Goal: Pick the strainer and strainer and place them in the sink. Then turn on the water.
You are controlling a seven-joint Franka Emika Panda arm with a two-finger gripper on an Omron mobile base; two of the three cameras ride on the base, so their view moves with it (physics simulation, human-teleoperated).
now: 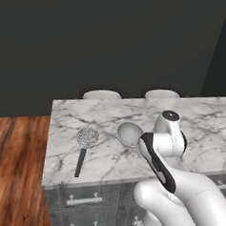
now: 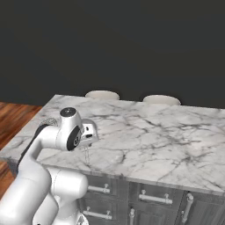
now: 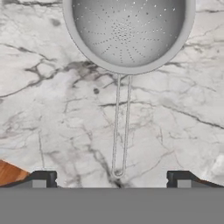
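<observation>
Marble-topped counter (image 1: 102, 155) carries both strainers, neither lifted: the deep strainer (image 3: 128, 30) lies directly below the robot's hand with its thin wire handle (image 3: 121, 127) running back between the two fingertips, while the black-handled strainer (image 1: 85, 140) rests just beside it toward the counter's left end. The gripper (image 3: 112, 179) hovers above the wire handle with its fingers spread wide and nothing held. By these views the job has barely begun, with both pickups, the sink and the tap all ahead.
</observation>
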